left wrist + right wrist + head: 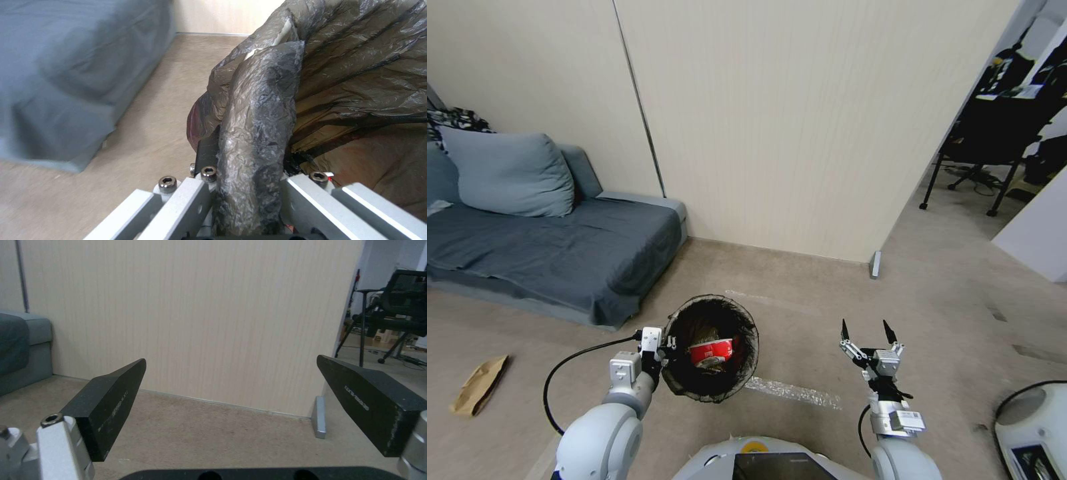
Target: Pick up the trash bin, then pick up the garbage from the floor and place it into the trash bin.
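The trash bin [712,347], lined with a dark bag, hangs above the floor at my front left. My left gripper [662,357] is shut on its near-left rim [258,133], the bag bunched between the fingers. Inside the bin lie a crushed red-and-white paper cup [712,351] and brownish paper. A crumpled brown paper bag [479,385], part of the garbage, lies on the floor at far left. My right gripper [867,335] is held open and holds nothing, above bare floor to the right of the bin; its dark fingers [111,400] stand wide apart, facing the wall.
A grey sofa [560,253] with a cushion stands at left against the beige wall [800,120]. A doorway at right leads to a room with a black office chair [994,133]. A metal doorstop [875,264] sits at the wall's corner. Tape strips mark the floor.
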Motion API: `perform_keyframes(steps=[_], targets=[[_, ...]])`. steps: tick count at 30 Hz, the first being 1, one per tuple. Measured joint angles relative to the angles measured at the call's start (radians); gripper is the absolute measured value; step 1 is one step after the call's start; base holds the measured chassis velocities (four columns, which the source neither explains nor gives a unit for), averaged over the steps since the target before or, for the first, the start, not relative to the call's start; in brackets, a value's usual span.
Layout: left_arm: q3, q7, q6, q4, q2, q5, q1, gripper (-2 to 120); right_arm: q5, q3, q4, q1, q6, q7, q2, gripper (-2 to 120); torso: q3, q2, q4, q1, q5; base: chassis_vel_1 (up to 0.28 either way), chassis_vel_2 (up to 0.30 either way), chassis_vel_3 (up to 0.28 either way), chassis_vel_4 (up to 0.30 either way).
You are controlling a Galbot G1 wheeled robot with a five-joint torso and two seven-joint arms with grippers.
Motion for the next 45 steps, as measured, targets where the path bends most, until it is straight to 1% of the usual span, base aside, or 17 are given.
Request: perform_keyframes(steps=[45], targets=[[0.000, 0.004, -0.004, -0.003, 0.001, -0.003, 0.001, 1, -0.021, -0.012, -0.003, 0.016, -0.022, 0.002, 0.022, 100, 0.000, 0.000, -0.0001, 0.000, 0.0000, 0.071, 0.069, 0.071, 0.066]])
